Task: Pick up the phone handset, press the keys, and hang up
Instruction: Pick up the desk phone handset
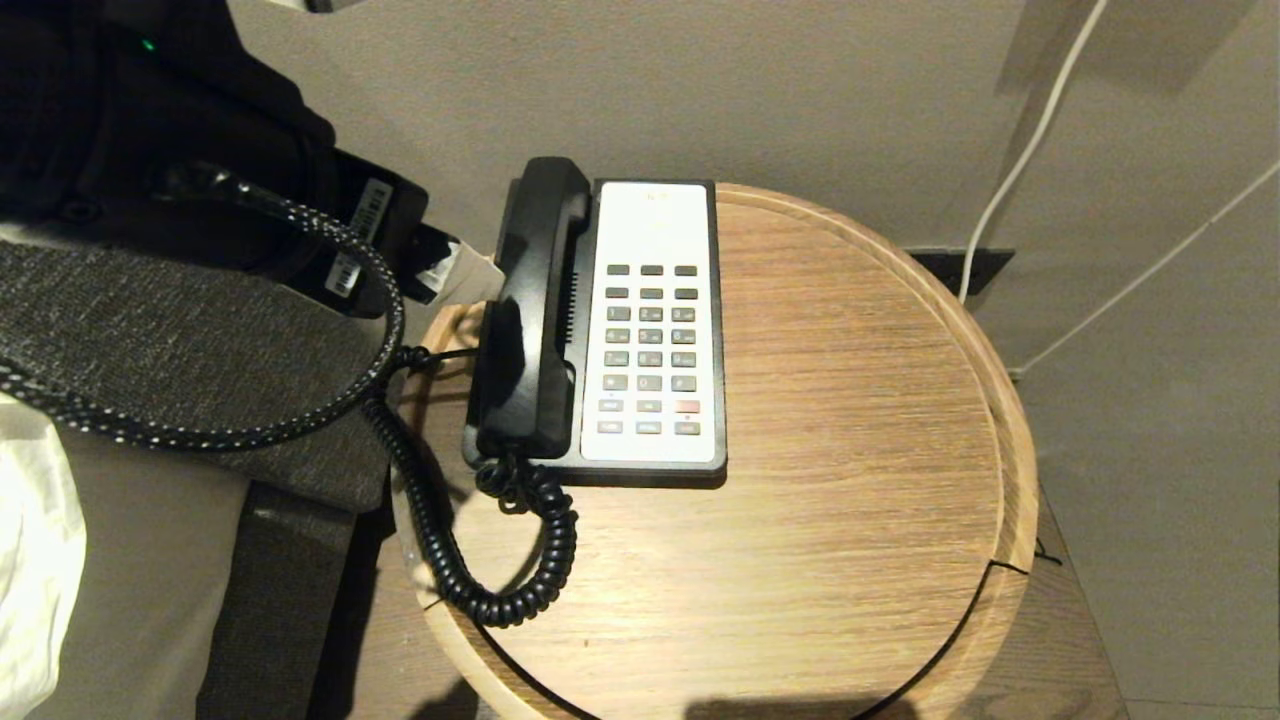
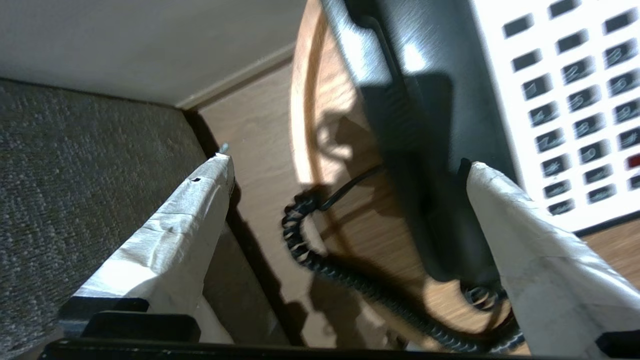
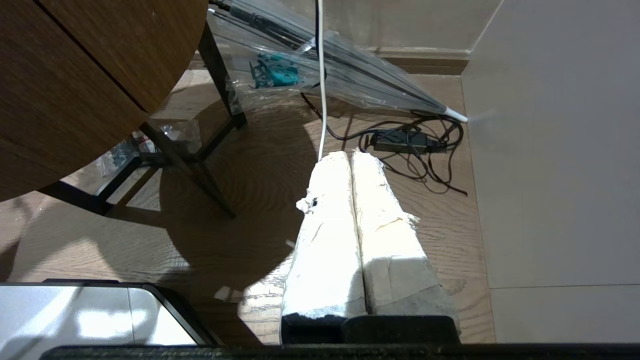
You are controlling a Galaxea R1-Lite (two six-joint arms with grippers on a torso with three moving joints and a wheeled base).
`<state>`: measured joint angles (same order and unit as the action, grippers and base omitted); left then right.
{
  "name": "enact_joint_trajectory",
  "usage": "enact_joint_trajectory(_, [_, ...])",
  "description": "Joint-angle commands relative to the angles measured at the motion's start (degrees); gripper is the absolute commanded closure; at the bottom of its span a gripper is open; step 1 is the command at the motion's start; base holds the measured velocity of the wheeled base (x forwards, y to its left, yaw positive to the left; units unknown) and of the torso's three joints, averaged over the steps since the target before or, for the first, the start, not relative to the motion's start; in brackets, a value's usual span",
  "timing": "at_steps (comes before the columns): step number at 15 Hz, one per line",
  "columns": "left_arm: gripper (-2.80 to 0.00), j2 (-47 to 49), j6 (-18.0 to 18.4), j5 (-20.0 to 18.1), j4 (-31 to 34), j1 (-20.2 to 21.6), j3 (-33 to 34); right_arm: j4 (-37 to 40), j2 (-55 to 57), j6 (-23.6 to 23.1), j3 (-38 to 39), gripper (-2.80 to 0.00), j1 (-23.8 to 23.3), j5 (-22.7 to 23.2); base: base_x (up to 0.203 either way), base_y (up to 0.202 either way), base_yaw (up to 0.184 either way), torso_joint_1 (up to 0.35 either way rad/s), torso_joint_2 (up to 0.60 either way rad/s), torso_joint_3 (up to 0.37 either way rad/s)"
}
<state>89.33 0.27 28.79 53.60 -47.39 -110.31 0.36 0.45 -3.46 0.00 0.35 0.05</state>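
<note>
Head view: left gripper [image 1: 470, 280] gaping wide, empty, beside cradled handset [image 1: 530, 310]. Could snag cord [image 1: 470, 560] or nudge phone [image 1: 655, 330] if off-centre.

Phone handset [image 1: 535, 310]: long glossy black receiver, rounded ends, lies in cradle on left side of phone base [image 1: 655, 320], beside grey keys [image 1: 650, 345]. Long axis runs away from me toward wall. Black coiled cord [image 1: 470, 540] leaves its near end, loops over round wooden table [image 1: 850, 450]. My left wrist view shows handset [image 2: 425, 125] close, shiny.
</note>
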Motion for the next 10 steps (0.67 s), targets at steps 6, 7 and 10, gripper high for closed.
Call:
enact_joint_trajectory(6, [-2.8,3.4,-15.6,8.5,-3.6,-7.2,0.0,0.0,0.1,0.0,0.0,0.0,0.0,0.0,0.0,0.0,0.0,0.0,0.0,0.0])
enact_joint_trajectory(7, [-2.8,3.8,-16.9,9.1,-3.6,-7.7,0.0,0.0,0.1,0.0,-0.1,0.0,0.0,0.0,0.0,0.0,0.0,0.0,0.0,0.0])
enact_joint_trajectory(10, [-2.8,5.7,-23.0,10.3,-3.6,-8.2,0.0,0.0,0.1,0.0,0.0,0.0,0.0,0.0,0.0,0.0,0.0,0.0,0.0,0.0])
